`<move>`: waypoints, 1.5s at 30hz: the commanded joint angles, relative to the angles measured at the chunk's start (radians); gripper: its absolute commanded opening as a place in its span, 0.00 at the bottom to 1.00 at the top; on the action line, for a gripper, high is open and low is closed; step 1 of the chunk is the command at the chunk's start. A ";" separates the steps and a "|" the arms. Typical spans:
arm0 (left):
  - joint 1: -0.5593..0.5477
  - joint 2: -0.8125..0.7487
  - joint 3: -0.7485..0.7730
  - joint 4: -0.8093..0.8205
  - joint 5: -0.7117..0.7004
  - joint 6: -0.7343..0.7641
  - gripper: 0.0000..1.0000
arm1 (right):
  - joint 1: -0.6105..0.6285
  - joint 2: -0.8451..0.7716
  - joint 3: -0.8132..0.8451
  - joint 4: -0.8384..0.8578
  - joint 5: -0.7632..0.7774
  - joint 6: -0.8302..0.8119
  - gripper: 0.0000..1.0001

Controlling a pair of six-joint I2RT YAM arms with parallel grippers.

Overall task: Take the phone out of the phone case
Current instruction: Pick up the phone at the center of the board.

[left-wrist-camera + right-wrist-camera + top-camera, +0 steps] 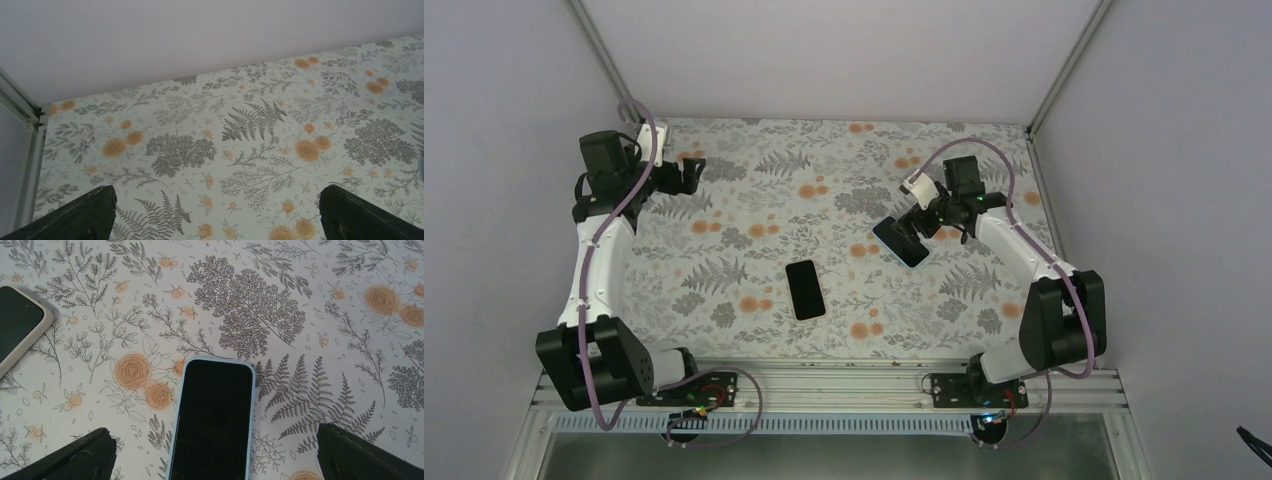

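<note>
A black phone in a light blue case [901, 242] lies flat, screen up, on the floral table right of centre. In the right wrist view this cased phone [212, 420] lies between my wide-open fingers. My right gripper [921, 222] [212, 445] hovers open well above it and holds nothing. A second dark phone [805, 289] lies flat in the middle of the table. It shows a cream rim at the left edge of the right wrist view [17, 322]. My left gripper [690, 172] [215, 205] is open and empty at the far left, over bare tablecloth.
The floral tablecloth [754, 200] covers the table. White walls with metal corner posts [604, 55] close in the back and sides. A metal rail [844, 385] carrying both arm bases runs along the near edge.
</note>
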 commanded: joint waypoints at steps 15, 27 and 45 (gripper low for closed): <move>-0.128 -0.038 -0.030 0.026 -0.068 0.217 1.00 | 0.059 0.212 0.099 -0.108 0.090 -0.060 1.00; -0.207 0.074 0.024 -0.027 -0.181 0.194 1.00 | 0.079 0.389 0.189 -0.187 0.157 -0.033 1.00; -0.388 0.199 0.047 -0.058 -0.254 0.259 1.00 | 0.097 0.378 0.021 -0.115 0.312 -0.034 1.00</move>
